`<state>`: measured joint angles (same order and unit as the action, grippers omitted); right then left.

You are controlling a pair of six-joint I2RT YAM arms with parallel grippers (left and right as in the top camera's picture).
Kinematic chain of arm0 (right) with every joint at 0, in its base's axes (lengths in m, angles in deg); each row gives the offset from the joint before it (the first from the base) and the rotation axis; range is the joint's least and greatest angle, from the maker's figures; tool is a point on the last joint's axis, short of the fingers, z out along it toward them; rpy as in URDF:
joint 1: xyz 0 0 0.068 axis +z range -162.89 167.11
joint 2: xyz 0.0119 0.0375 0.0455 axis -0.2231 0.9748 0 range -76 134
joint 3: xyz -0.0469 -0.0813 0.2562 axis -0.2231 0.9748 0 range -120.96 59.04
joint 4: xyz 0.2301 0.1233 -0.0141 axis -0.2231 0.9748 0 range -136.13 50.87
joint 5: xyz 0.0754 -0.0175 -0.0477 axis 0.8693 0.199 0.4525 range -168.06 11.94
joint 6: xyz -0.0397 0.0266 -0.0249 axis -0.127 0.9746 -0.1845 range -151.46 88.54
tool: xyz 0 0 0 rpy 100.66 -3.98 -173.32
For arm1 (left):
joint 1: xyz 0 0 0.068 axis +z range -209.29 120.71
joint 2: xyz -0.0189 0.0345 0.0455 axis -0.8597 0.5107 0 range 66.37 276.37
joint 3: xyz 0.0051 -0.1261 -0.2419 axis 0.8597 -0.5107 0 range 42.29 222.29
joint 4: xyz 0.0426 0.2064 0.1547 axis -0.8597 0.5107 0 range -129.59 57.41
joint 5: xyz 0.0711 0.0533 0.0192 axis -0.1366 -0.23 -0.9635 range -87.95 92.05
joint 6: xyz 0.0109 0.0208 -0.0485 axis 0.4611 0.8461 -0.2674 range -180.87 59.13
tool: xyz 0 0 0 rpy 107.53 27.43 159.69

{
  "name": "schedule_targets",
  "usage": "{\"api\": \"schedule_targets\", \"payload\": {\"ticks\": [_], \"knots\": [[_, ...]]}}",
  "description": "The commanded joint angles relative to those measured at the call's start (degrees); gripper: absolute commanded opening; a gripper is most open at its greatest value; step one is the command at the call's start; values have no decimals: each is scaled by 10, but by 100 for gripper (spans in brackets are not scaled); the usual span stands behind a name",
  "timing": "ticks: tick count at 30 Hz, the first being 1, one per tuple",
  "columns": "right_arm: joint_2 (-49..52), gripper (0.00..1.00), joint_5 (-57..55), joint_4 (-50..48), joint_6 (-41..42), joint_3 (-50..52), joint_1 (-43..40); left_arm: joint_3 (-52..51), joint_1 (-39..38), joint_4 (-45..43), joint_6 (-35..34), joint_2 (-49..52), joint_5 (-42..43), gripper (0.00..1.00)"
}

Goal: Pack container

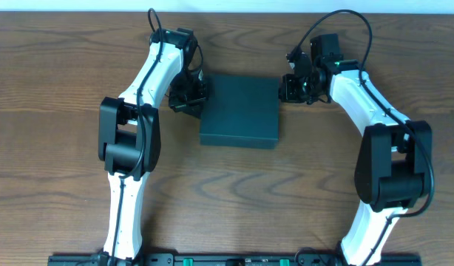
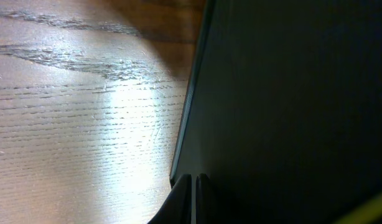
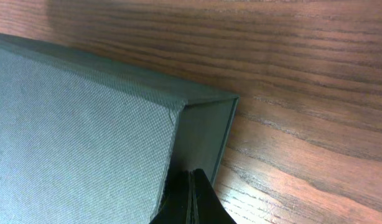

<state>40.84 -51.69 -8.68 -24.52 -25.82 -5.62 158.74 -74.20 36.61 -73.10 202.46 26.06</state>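
Wooden tabletop (image 1: 49,89), bare grain, carrying one item at its middle: the container (image 1: 239,109), a dark teal-green rectangular box lying flat with its flap lid down, no contents or packets in view. The box sits squarely between the two arms, probably so each can reach a side wall or the lid edge. Left hand (image 1: 196,100), fingers pressed together on nothing, tips right at the box's left wall; right hand (image 1: 285,87), likewise closed and empty, tips at the far right corner, both apparently set to nudge, steady or pry rather than grip.
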Motion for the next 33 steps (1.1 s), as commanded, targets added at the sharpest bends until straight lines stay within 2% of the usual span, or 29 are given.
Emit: {"api": "schedule_targets", "payload": {"ticks": [1,4,10,16,21,25,27,30,31,32,33], "knots": [[7,1,15,12,-15,-4,-2,-2,-1,3,-18,-20,7,6],[0,1,-10,56,-39,-28,-15,-2,10,3,-41,-39,-51,6],[-99,1,-97,149,-102,-66,-31,-2,42,12,-36,-177,-182,6],[-267,1,-99,216,-113,-45,-31,-41,43,20,-1,-350,-204,6],[-459,2,-94,221,-89,105,-23,-281,44,-46,7,-568,-191,6],[-621,2,-94,183,-50,280,-1,-477,44,-99,7,-744,-149,6],[-710,1,-94,172,-14,364,11,-546,44,-107,4,-819,-128,6],[-814,1,-94,180,28,427,16,-612,44,-109,-12,-918,-119,6],[-848,6,-94,185,49,437,16,-624,44,-110,-19,-943,-119,6],[-871,35,-94,191,68,440,16,-631,44,-110,-27,-962,-120,28],[-885,99,-94,194,80,440,16,-633,44,-109,-42,-974,-122,72]]}}
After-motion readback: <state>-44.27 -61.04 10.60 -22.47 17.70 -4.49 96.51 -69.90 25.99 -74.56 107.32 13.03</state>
